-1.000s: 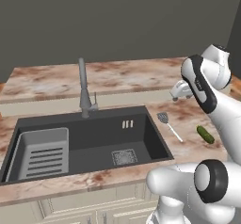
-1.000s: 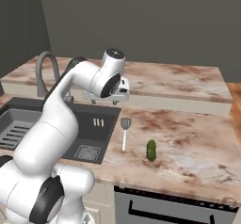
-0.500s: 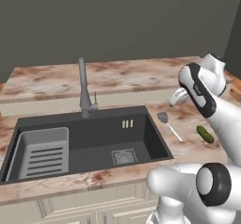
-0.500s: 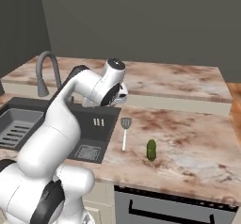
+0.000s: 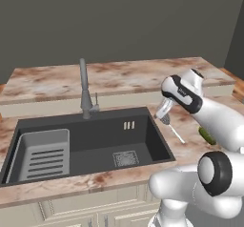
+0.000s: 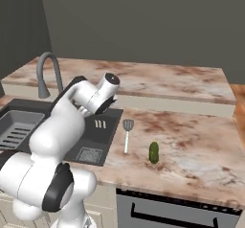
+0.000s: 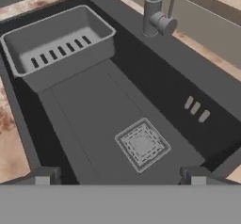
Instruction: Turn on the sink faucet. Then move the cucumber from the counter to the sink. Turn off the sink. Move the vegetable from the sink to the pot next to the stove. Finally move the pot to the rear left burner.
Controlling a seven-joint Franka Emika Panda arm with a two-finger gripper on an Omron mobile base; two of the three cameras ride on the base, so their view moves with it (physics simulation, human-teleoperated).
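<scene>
Gripper (image 5: 163, 115) is hovering over the sink's (image 5: 143, 147) right rim, fingers spread wide, holding nothing. Sink faucet (image 5: 85, 91) is standing at the basin's 12 o'clock, lever (image 5: 96, 99) seemingly upright. Cucumber (image 6: 153, 152) is lying on the counter (image 6: 201, 141), at 3 o'clock from the spatula (image 6: 127, 134), well apart from the gripper.

Kitchen, rendered. Marbled stone counter (image 5: 124, 76) over cream cabinets (image 5: 71, 211); dark sink (image 5: 95, 140) with faucet (image 5: 85, 90) at left; spatula (image 6: 127, 135) lying nearby; probably an oven front (image 6: 177, 212) near right.
</scene>
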